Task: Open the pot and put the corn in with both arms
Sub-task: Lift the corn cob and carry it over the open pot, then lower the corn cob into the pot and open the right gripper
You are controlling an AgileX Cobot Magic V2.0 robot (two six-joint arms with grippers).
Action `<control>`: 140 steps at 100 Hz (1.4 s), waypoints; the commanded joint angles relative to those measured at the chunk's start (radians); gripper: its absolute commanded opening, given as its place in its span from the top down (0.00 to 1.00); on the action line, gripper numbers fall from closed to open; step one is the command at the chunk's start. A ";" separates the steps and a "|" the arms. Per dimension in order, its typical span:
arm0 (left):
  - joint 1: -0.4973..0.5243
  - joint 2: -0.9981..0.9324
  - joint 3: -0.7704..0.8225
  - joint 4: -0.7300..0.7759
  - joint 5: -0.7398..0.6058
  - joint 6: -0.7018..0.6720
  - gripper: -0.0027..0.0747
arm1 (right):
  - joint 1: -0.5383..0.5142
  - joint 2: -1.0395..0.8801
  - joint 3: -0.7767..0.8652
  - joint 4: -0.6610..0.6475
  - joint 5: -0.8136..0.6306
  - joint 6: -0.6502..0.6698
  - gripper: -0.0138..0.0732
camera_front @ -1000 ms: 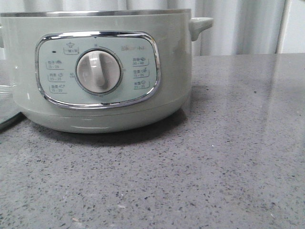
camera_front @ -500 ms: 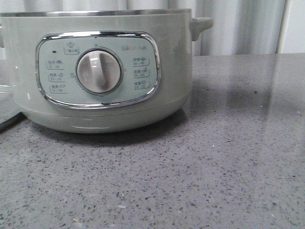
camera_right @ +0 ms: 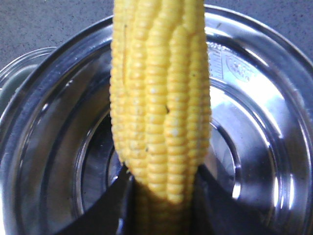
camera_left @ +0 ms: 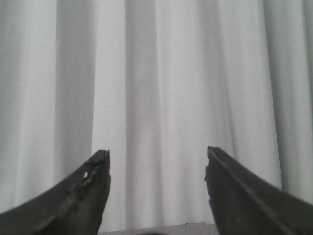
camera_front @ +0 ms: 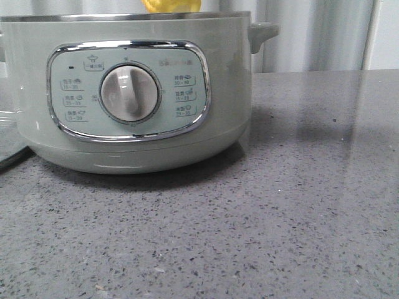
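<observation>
The corn [camera_right: 161,112] hangs directly over the open mouth of the pot [camera_front: 134,93], gripped near one end by the right tool [camera_right: 164,205], whose two dark fingers [camera_right: 115,205] press against opposite sides of the cob; in the front view only a yellow sliver shows just above the steel rim. The cob looks stiff and light, so a pinch across its width should carry it without bending, though the rounded, ridged kernels are smooth and could let it twist or slide if the squeeze is loose; holding it by the end leaves most of its length free to swing, a grip nearer the middle would be steadier. The kernels can bruise under hard pressure, so moderate force seems best. The pot's shiny steel bowl lies bare beneath, with no lid on it, and a clear glass piece [camera_right: 19,73], probably the lid, rests beside it. The pot itself looks heavy and stable on the grey speckled tabletop [camera_front: 280,218]. The left tool [camera_left: 156,186] is spread wide and empty, facing the pale curtain [camera_left: 156,73].
</observation>
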 commanded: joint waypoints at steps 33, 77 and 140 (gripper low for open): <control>-0.008 -0.002 -0.037 0.003 -0.073 -0.004 0.47 | 0.000 -0.003 -0.036 0.013 -0.060 -0.012 0.65; -0.008 -0.002 -0.037 0.003 -0.073 -0.004 0.47 | 0.000 -0.003 -0.036 0.013 -0.060 -0.012 0.40; -0.009 -0.002 -0.037 0.021 -0.065 -0.008 0.47 | -0.001 -0.076 -0.038 -0.044 -0.028 -0.012 0.40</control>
